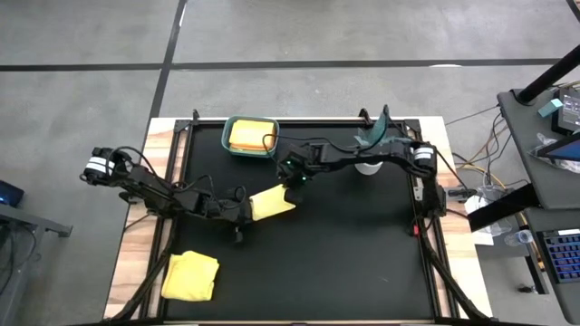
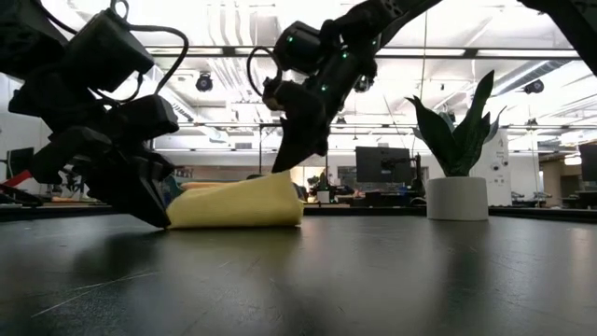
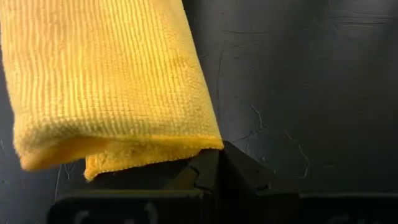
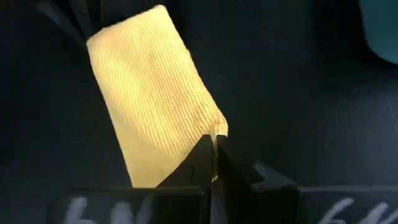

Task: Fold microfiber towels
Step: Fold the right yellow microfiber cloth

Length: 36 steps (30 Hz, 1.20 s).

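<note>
A folded yellow microfiber towel [image 1: 272,202] lies mid-table on the black mat, its underside on the mat [image 2: 238,205]. My left gripper [image 1: 246,212] is shut at the towel's left end, low over the mat [image 2: 157,213]. My right gripper [image 1: 292,182] is shut at the towel's far right corner and comes down from above [image 2: 284,163]. A second yellow towel [image 1: 190,276] lies bunched at the near left. Another yellow cloth [image 1: 246,136] sits in the teal bin. My left gripper pinches a corner of the towel's left end [image 3: 205,145] between its two fingertips, where the folded layers meet. The fingers slant down from the table's left. That end lies low on the mat. My right gripper pinches the towel's far right corner [image 4: 217,129] between its fingertips, slanting down from the table's right and far side. That corner is raised a little [image 2: 289,175], while the rest of the towel lies on the mat.
The teal bin [image 1: 227,145] stands at the far edge of the mat. A potted plant [image 2: 457,187] stands at the far right, close to my right arm. Bare mat lies toward the near and right edges.
</note>
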Available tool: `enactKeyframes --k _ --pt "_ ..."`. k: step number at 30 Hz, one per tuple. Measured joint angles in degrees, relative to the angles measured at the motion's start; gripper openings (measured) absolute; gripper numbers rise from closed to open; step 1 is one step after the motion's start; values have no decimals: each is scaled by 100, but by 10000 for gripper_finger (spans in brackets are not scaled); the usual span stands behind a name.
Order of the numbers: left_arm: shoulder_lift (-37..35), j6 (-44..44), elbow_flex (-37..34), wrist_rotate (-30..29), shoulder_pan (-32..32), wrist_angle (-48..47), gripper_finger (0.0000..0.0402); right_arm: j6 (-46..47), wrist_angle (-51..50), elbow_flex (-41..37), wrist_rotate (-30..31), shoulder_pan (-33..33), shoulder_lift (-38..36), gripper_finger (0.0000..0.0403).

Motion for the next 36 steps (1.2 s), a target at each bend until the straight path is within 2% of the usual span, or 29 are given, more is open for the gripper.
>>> enactKeyframes --k 6,15,18,22,29,33,36 --pt "0 -3 -4 42 4 24 0 -91 -93 -206 865 160 -63 9" --pt "-8 -7 -7 66 37 69 0 -136 1448 -851 931 249 104 9" --pt "-63 -17 -7 133 39 54 4 -138 1553 -906 931 247 104 9" --pt "-138 -36 -9 149 39 29 39 -146 1556 -917 931 244 104 9" --pt "-276 -305 -9 234 39 -302 140 -135 1574 -917 929 246 104 13" --pt "-665 -256 -9 240 39 -729 176 -56 1550 -917 928 233 104 44" --pt "-1065 -130 -9 226 39 -1025 183 -46 1533 -917 923 191 74 77"
